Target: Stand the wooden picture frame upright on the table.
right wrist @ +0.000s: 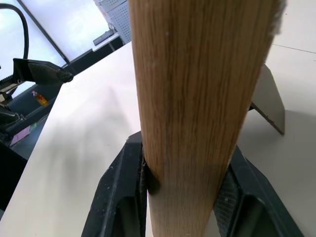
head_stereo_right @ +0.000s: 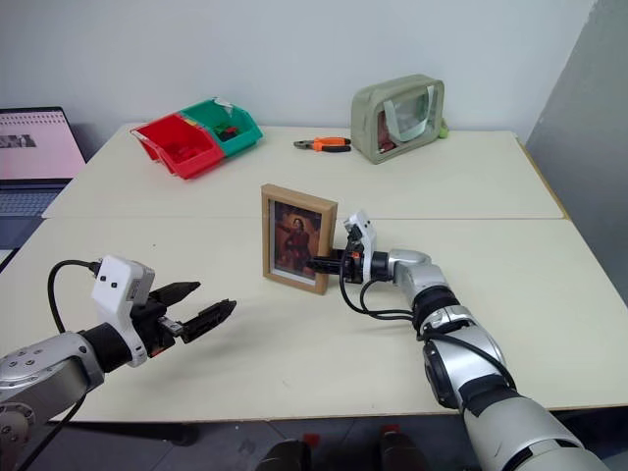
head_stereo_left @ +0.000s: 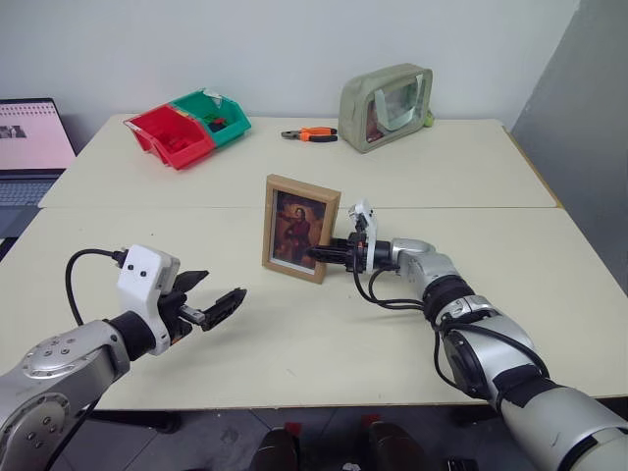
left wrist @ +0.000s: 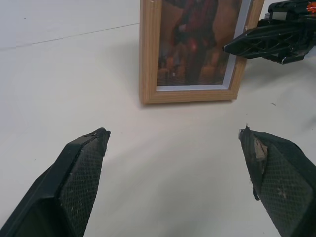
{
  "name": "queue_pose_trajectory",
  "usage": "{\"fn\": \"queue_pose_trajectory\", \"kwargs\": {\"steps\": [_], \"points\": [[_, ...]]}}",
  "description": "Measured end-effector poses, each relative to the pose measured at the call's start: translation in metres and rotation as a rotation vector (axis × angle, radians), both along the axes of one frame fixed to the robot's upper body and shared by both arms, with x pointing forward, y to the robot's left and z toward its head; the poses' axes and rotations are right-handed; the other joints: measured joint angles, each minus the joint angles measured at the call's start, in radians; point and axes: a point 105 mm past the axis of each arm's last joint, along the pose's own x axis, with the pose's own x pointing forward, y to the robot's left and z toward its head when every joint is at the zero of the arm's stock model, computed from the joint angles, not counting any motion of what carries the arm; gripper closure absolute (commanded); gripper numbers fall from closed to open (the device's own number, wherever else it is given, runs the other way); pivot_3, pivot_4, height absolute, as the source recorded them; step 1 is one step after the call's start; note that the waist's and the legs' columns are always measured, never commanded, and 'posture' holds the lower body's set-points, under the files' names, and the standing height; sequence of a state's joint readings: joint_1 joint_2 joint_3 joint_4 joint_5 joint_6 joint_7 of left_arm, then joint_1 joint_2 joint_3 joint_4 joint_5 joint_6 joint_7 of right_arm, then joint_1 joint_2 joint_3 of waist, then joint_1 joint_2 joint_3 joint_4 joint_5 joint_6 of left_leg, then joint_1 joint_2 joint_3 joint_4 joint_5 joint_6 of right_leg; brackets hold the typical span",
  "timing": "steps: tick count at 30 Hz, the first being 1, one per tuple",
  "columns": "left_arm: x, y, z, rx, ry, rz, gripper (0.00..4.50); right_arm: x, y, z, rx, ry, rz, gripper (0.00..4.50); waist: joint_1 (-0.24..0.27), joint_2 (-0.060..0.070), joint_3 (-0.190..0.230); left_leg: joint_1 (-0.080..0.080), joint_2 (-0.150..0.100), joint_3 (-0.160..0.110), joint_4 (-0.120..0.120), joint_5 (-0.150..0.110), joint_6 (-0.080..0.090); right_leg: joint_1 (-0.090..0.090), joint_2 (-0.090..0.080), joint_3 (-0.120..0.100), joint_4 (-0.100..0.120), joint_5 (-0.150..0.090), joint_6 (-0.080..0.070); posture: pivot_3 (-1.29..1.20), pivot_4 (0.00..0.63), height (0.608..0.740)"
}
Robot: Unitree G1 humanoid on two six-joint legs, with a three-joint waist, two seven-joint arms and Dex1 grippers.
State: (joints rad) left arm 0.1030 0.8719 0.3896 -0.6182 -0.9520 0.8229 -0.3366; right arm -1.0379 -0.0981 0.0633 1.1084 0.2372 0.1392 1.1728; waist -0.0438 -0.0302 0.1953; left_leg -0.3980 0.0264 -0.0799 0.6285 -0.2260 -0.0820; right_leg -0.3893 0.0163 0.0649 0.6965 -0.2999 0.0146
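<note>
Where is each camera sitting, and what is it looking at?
Left eye: on the head, looking down at the table; both arms show.
Right eye: beside it, same scene.
Left wrist: looks past two spread fingers at the picture frame.
Right wrist: looks along its fingers closed on the picture frame's edge.
Shared: all four show the upright picture frame.

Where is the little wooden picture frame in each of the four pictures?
Left eye view: wooden picture frame stands mid-table.
Right eye view: middle, just this side of the table seam.
Left wrist view: top middle.
Right wrist view: its edge, close up.
Shared landmark: the right gripper at the frame's side.
</note>
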Motion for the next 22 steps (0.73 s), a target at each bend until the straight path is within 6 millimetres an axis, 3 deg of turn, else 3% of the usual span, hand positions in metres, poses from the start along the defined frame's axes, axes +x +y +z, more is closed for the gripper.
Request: {"fn": "queue_pose_trajectory", "kwargs": {"steps": [4,8,13,15,17,19,22], "points": [[0.008,0.001,0.006,-0.006,-0.018,-0.023,0.00,-0.006,-0.024,-0.028,-0.064,0.028,-0.030,1.10,0.000,0.000,0.000,0.000,0.000,0.001,0.000,0.000,0.000,-0.001,0.000,-0.001,0.000,0.000,0.000,0.00,0.150,0.740],[0.015,0.003,0.005,0.016,-0.014,-0.042,0.00,-0.011,-0.060,-0.028,-0.108,-0.021,-0.070,0.03,0.002,0.000,0.000,0.000,0.000,0.000,0.000,0.000,0.000,0.000,0.000,-0.001,0.000,0.000,0.000,0.00,0.150,0.740],[0.019,0.008,0.001,0.009,0.014,-0.059,0.00,-0.030,-0.106,-0.027,-0.209,-0.062,-0.176,0.03,0.008,0.001,0.000,0.000,0.000,0.000,0.000,0.000,0.000,0.000,0.000,-0.001,0.000,0.000,0.000,0.00,0.150,0.740],[0.021,0.013,0.005,0.006,0.022,-0.059,0.00,-0.042,-0.116,-0.020,-0.250,-0.075,-0.208,0.03,0.009,0.001,0.001,-0.001,0.000,0.000,0.000,0.000,0.000,-0.001,0.000,-0.001,0.000,0.000,0.001,0.00,0.150,0.740],[0.026,0.019,0.011,0.015,0.026,-0.054,0.00,-0.050,-0.113,0.001,-0.243,-0.102,-0.224,0.03,0.002,0.002,0.001,0.000,0.000,0.001,0.000,0.000,0.000,-0.001,0.001,0.000,0.001,0.000,0.001,0.00,0.150,0.740],[0.032,0.023,0.026,0.016,0.014,-0.070,0.00,-0.061,-0.101,0.035,-0.213,-0.159,-0.213,0.03,-0.008,0.002,0.001,0.000,0.001,0.001,0.000,0.000,0.000,-0.001,0.004,-0.001,0.001,-0.003,0.005,0.00,0.150,0.740],[0.034,0.022,0.035,-0.001,0.018,-0.104,0.00,-0.070,-0.089,0.057,-0.197,-0.189,-0.201,0.03,-0.012,0.002,0.001,0.000,0.001,0.000,0.000,0.000,0.000,-0.001,0.004,-0.001,0.000,-0.003,0.005,0.00,0.150,0.740]]}}
